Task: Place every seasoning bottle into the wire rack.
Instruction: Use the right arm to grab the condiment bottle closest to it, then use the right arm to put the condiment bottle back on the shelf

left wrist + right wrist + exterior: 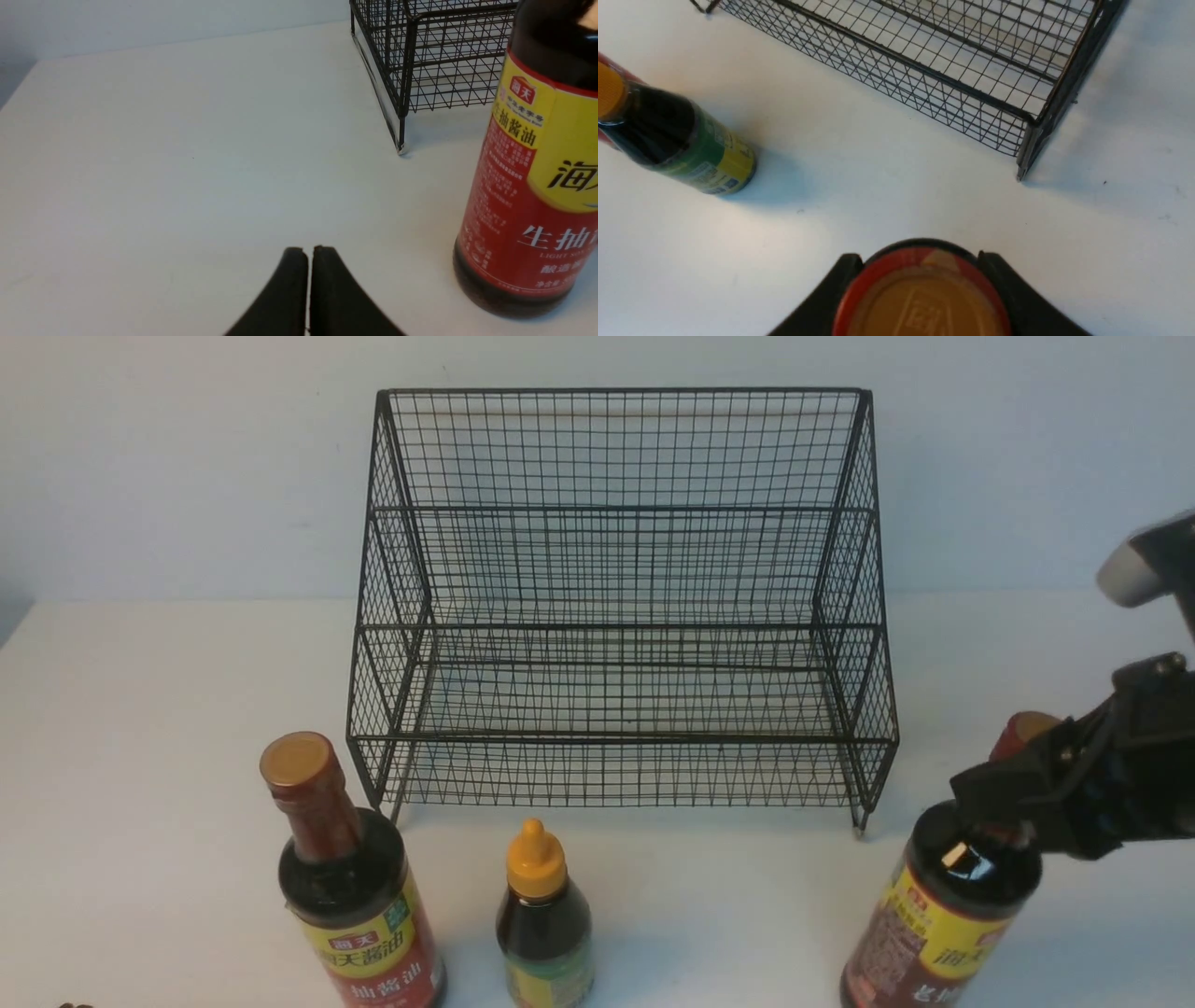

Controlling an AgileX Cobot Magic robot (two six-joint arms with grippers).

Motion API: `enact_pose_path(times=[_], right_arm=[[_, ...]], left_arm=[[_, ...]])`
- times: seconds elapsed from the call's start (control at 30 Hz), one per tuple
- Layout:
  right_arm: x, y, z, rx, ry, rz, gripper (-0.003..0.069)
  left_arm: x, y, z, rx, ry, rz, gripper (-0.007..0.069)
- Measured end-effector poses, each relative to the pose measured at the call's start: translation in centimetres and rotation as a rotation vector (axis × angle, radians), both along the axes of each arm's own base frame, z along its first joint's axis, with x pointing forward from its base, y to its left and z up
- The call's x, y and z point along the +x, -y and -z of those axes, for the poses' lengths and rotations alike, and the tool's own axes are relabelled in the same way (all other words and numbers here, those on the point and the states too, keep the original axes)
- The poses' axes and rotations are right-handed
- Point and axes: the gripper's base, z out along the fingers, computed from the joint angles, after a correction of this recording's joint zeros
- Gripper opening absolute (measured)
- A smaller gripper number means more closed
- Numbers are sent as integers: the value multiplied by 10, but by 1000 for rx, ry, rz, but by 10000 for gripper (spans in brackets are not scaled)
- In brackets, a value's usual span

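The black wire rack [616, 737] stands empty at the back middle of the white table; its corners also show as the rack [406, 70] and the rack [1031, 121]. In front of it stand three seasoning bottles. The tall one at the left [355, 896] is also the labelled bottle [532, 186]. The short one with the yellow nozzle [544, 924] appears again with its green label [686, 144]. My right gripper [1004, 784] holds the neck of the right tall bottle [943, 915], with a finger on each side below its tan cap [924, 298]. My left gripper [308, 249] is shut and empty, over bare table beside the left bottle.
A pale wall rises behind the rack. The white tabletop [140, 728] stretches out on both sides of the rack, and its left edge shows at the far left.
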Motion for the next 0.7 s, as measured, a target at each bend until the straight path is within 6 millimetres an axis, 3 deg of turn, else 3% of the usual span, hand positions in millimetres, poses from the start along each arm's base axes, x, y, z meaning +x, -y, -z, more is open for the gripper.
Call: enact_pose_path(times=[0.17,0.27,0.33,0.37,0.43,0.47,0.6,0.7], right_arm=[[-4,-2,-19,-17,-57,-61,281],[-4,-4,-54,-1,-10,-82,280],[-4,-4,-64,8,15,-81,279],[-4,-4,-87,26,87,-79,279],[-2,-5,-115,57,182,-75,279],[-1,-6,-117,61,188,-74,279],[12,-9,-150,121,324,-51,279],[36,-13,-167,167,427,-10,278]], left_arm=[[0,0,0,0,0,0,-4],[0,0,0,0,0,0,-4],[0,0,0,0,0,0,-4],[0,0,0,0,0,0,-4],[0,0,0,0,0,0,-4],[0,0,0,0,0,0,-4],[0,0,0,0,0,0,-4],[0,0,0,0,0,0,-4]])
